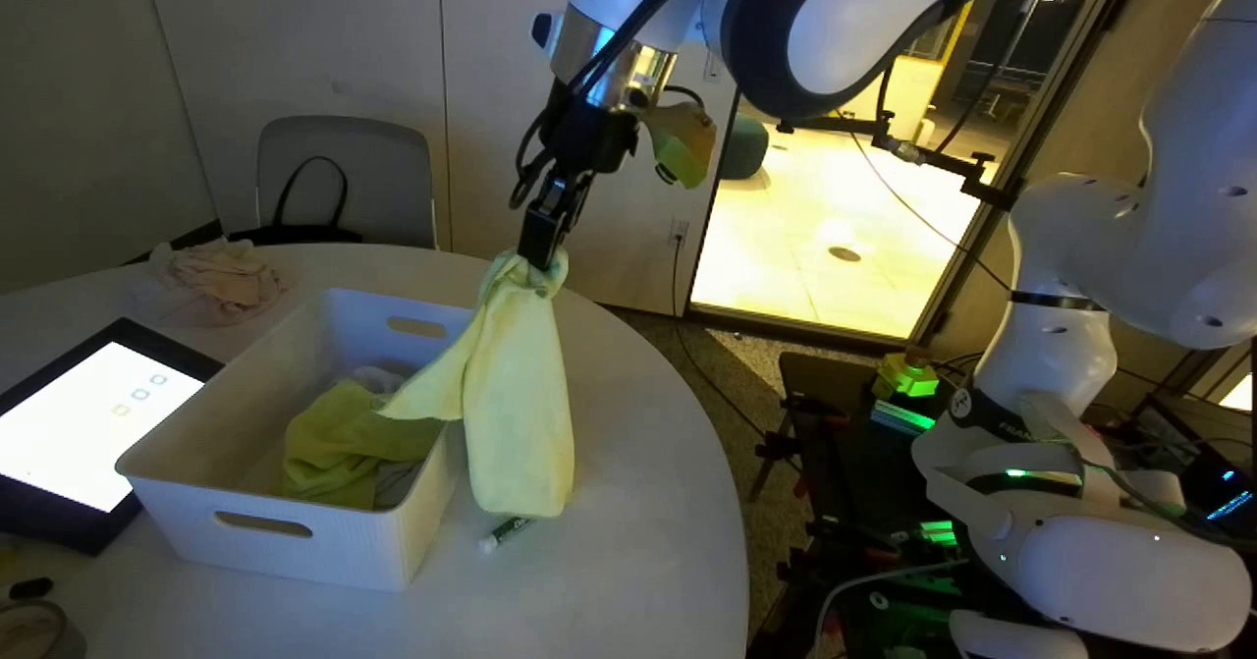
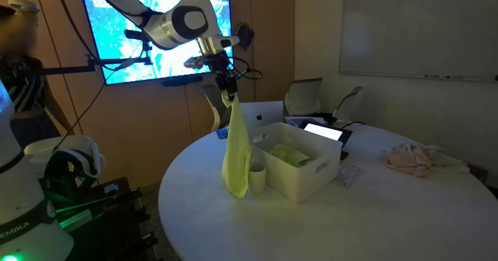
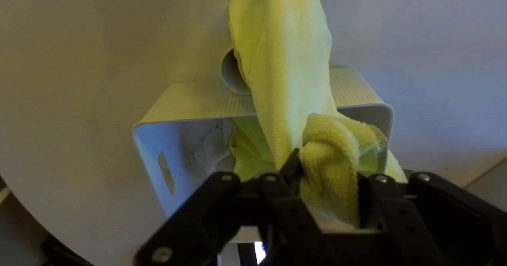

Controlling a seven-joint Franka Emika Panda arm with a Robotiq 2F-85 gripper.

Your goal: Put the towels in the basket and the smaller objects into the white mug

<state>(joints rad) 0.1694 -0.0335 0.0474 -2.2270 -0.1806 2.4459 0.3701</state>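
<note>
My gripper (image 1: 540, 258) is shut on one end of a yellow-green towel (image 1: 519, 423), which hangs down beside the basket. In the wrist view the bunched cloth (image 3: 328, 171) fills the gap between the fingers. The white basket (image 2: 288, 181) stands on the table with another yellow-green towel (image 2: 290, 155) inside. A pale grey-white towel (image 3: 212, 149) lies in there too. Against the basket's side stands the white mug (image 2: 257, 180), partly covered by the hanging towel (image 2: 237, 156) and hidden in an exterior view. One pen-like stick (image 1: 508, 533) lies on the table below the towel's lower end.
Behind the basket lies a dark-framed tablet (image 1: 88, 433) with a lit screen. A heap of pinkish cloth (image 2: 408, 160) rests farther along the round table (image 2: 350, 230). A laptop (image 2: 268, 113) and a phone (image 2: 222, 133) sit near the far edge.
</note>
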